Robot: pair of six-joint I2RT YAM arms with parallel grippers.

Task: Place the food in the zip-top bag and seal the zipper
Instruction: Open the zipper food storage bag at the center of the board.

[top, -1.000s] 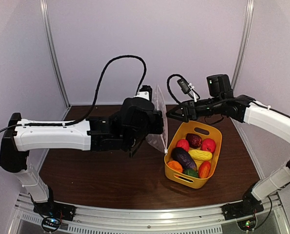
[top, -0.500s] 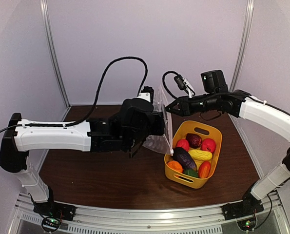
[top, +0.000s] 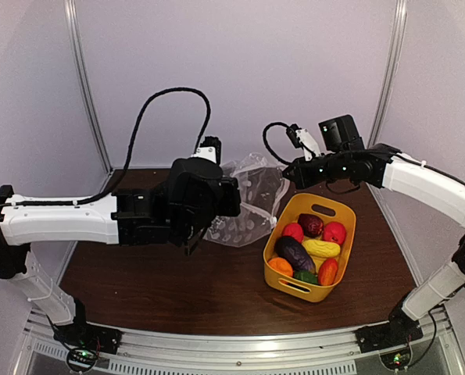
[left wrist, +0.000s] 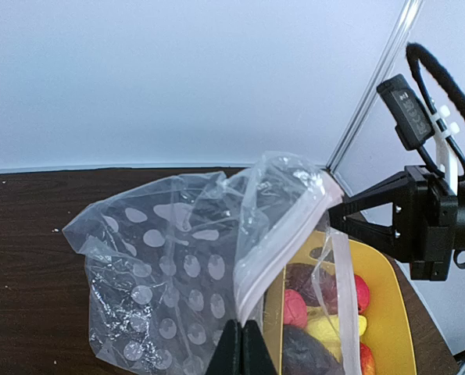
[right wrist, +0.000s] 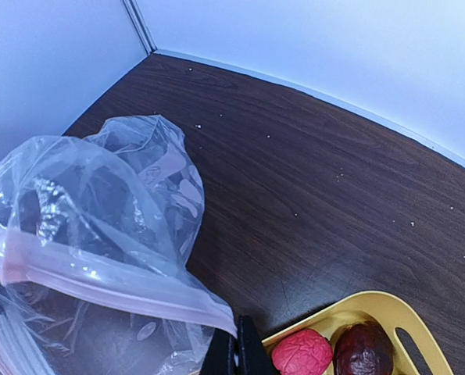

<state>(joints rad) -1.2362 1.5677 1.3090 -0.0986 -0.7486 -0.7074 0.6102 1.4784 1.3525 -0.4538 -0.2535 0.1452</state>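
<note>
Now the zip-top bag (top: 244, 205) hangs in the air over the back middle of the table (top: 177, 289), just left of the yellow tub (top: 302, 205). It hangs there because both arms carry it by the zipper (right wrist: 99, 283). The left gripper (left wrist: 242, 351) is pinched tight on one part of that pale strip, and the right gripper (right wrist: 236, 351) is pinched on another part. I judge they hold it so in order to pull the mouth apart. The food (top: 306, 246) all lies in the tub, toward the right edge of the table, and none is in the bag yet.
</note>
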